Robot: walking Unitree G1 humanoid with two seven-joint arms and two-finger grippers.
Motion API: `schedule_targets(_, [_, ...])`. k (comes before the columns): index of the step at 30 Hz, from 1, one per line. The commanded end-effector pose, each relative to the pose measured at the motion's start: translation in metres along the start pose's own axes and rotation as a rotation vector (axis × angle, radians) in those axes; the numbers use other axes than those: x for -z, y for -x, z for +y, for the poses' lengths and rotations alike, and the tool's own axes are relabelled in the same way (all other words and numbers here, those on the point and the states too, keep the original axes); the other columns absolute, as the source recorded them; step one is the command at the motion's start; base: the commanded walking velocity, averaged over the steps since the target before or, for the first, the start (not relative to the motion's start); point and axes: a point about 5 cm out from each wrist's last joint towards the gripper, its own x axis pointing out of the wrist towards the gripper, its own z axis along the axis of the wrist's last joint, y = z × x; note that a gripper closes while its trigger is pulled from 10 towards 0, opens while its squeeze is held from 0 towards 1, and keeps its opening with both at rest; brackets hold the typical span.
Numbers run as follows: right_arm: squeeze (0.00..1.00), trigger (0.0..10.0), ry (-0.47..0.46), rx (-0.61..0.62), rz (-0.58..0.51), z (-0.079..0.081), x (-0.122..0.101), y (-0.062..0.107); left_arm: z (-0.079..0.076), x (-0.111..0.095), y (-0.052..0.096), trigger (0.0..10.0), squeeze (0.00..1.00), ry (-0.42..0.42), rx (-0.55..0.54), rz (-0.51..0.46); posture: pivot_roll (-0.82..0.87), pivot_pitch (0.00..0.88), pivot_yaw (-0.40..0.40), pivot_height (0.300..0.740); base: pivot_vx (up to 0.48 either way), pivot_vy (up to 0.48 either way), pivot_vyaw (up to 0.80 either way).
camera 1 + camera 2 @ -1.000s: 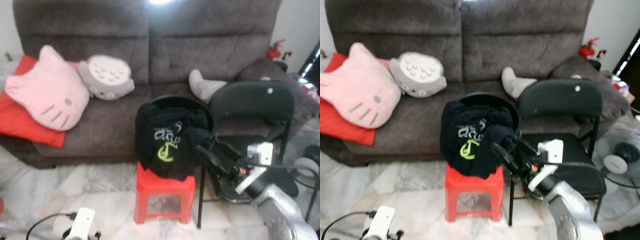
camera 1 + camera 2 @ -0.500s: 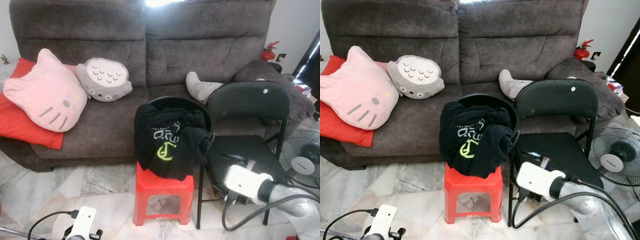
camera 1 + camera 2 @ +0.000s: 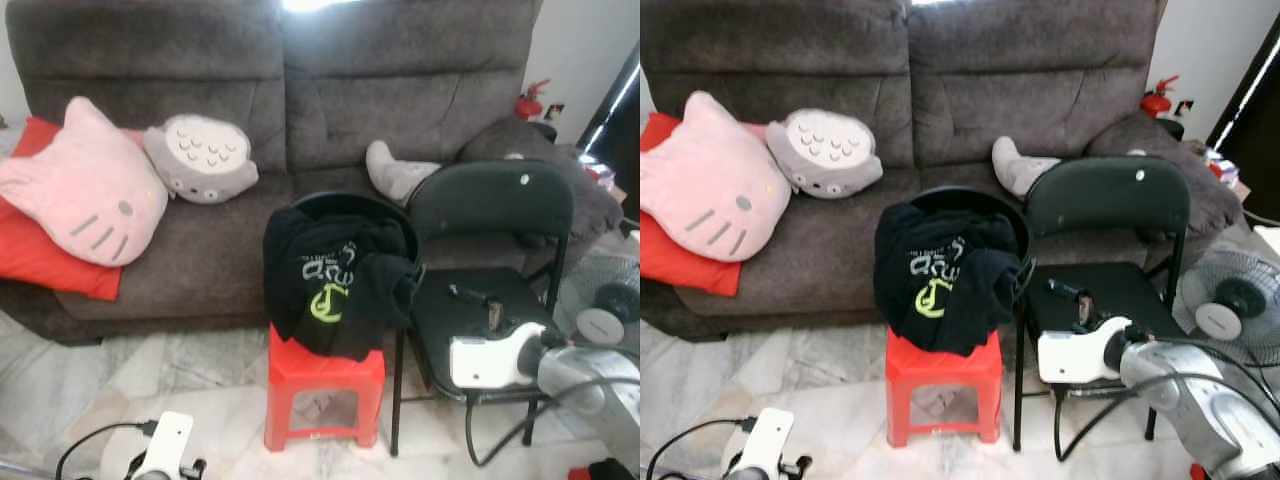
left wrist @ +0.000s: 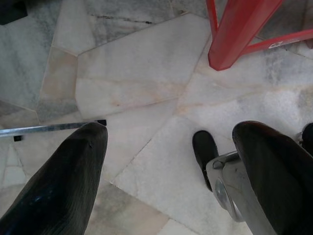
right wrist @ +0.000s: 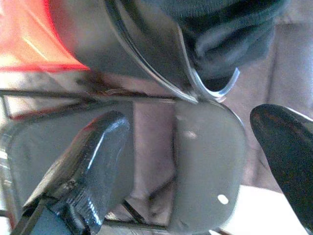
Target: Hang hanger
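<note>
Swinging down from the black garment it had reached toward a second earlier, the right gripper ended low over the chair seat, at about 4 o'clock from the basin on the red stool. Its fingers stood wide apart with nothing between them. The hanger itself could not be made out for certain; a pale curved piece at the basin rim, under the garment, may have been its hook, so it likely lay with the clothes. The retreat suggested that the pick-up had not yet been made and a fresh reach was needed. The left gripper hung idle, spread, above the marble floor at 7 o'clock.
</note>
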Motion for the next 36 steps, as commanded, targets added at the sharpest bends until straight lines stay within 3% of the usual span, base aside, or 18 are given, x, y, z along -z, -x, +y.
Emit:
schedule_targets(1, [0.00, 10.0, -0.008, 0.070, 0.037, -0.009, 0.006, -0.002, -0.001, 0.004, 0.001, 10.0, 0.00, 0.002, 0.000, 0.018, -0.04, 0.000, -0.020, 0.740, 0.000, 0.000, 0.00])
schedule_targets(5, [0.00, 10.0, 0.012, 0.149, 0.069, -0.017, 0.011, -0.006, -0.001, 0.004, 0.001, 10.0, 0.00, 0.001, -0.001, 0.016, -0.05, 0.000, -0.016, 0.740, 0.000, 0.000, 0.00])
schedule_targets(12, [0.00, 10.0, 0.064, 0.200, -0.044, -0.027, -0.003, -0.019, 0.001, 0.003, 0.001, 10.0, 0.00, 0.001, -0.007, 0.011, -0.04, 0.000, -0.015, 0.740, 0.000, 0.000, 0.00])
schedule_targets(18, [0.00, 10.0, 0.062, 0.140, -0.132, -0.016, -0.014, -0.030, 0.001, 0.003, 0.001, 10.0, 0.00, 0.006, -0.008, 0.011, -0.03, 0.000, -0.016, 0.740, 0.000, 0.000, 0.00])
schedule_targets(25, [0.00, 10.0, 0.054, 0.103, -0.162, -0.007, -0.017, -0.037, 0.001, 0.003, 0.001, 10.0, 0.00, 0.009, -0.013, 0.010, -0.03, 0.000, -0.016, 0.740, 0.000, 0.000, 0.00])
schedule_targets(36, [0.00, 10.0, 0.091, 0.141, -0.197, -0.017, -0.019, -0.042, 0.001, 0.003, 0.001, 10.0, 0.00, 0.009, -0.015, 0.007, -0.03, 0.000, -0.015, 0.740, 0.000, 0.000, 0.00])
